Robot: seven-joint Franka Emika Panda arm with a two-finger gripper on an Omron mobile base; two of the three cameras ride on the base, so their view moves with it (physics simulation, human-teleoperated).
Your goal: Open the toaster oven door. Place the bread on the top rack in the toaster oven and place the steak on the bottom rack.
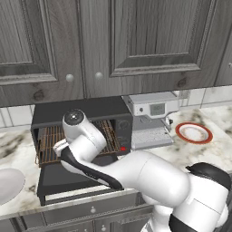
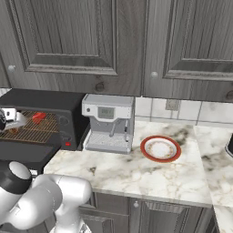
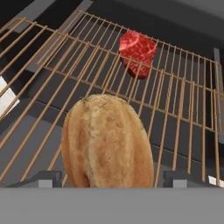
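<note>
I have the arm reaching into the open toaster oven (image 1: 81,131), bread between the fingers.

Left base view: the toaster oven door (image 1: 77,181) lies folded down flat over the counter's (image 1: 199,149) front edge, and my arm reaches across it toward the racks. Right base view: the steak (image 2: 38,116) sits on a rack at the back of the oven; a coffee machine (image 2: 108,123) stands just beside the oven and a red-rimmed plate (image 2: 160,149) lies further right. Hand view: the bread (image 3: 107,142) stands between the gripper's (image 3: 107,178) spread fingers; I cannot tell whether they touch it. The steak lies beyond, on the bottom rack (image 3: 183,83), near its far edge.
</note>
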